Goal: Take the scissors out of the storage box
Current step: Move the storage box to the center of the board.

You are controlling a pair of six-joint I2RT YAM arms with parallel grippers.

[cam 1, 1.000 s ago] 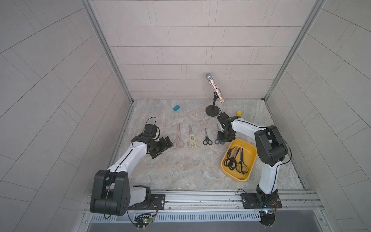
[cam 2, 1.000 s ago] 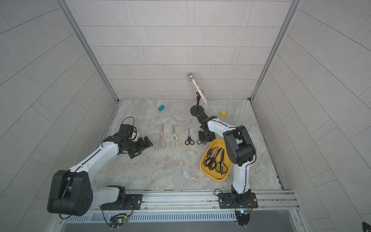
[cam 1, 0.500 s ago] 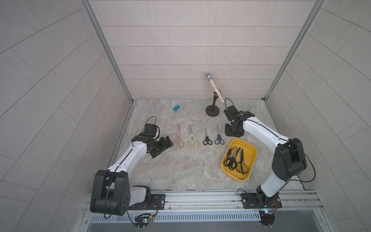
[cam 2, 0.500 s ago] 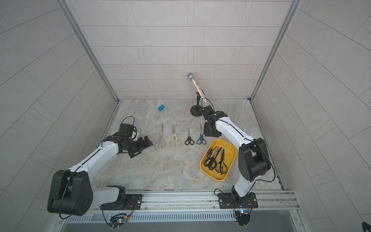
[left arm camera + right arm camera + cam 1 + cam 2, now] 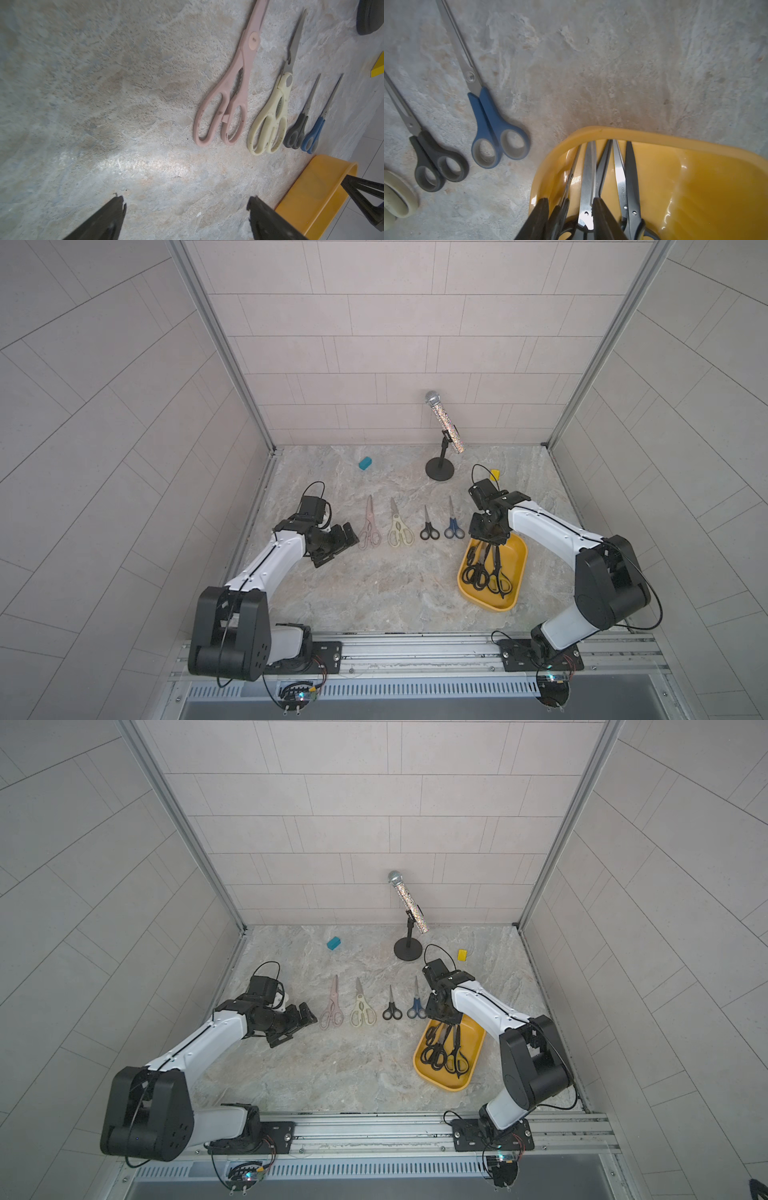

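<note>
Right wrist view: the right gripper (image 5: pixel 569 218) hangs over one end of the storage box (image 5: pixel 695 187). Its jaws are parted and set either side of the blades of the black-handled scissors (image 5: pixel 588 176), which lie bunched in the box. Whether a finger presses on a blade I cannot tell.

In both top views the storage box (image 5: pixel 515 558) sits right of centre in the frame, with the right gripper (image 5: pixel 488 536) above its upper end. Left of it, mid-frame, four pairs lie in a row on the table (image 5: pixel 374 593): pink scissors (image 5: pixel 369 526), cream scissors (image 5: pixel 400 526), small black scissors (image 5: pixel 428 526) and blue scissors (image 5: pixel 453 524). The blue pair is just beside the right gripper. The left gripper (image 5: pixel 345 537) hovers left of the pink pair, jaws spread wide and empty.
</note>
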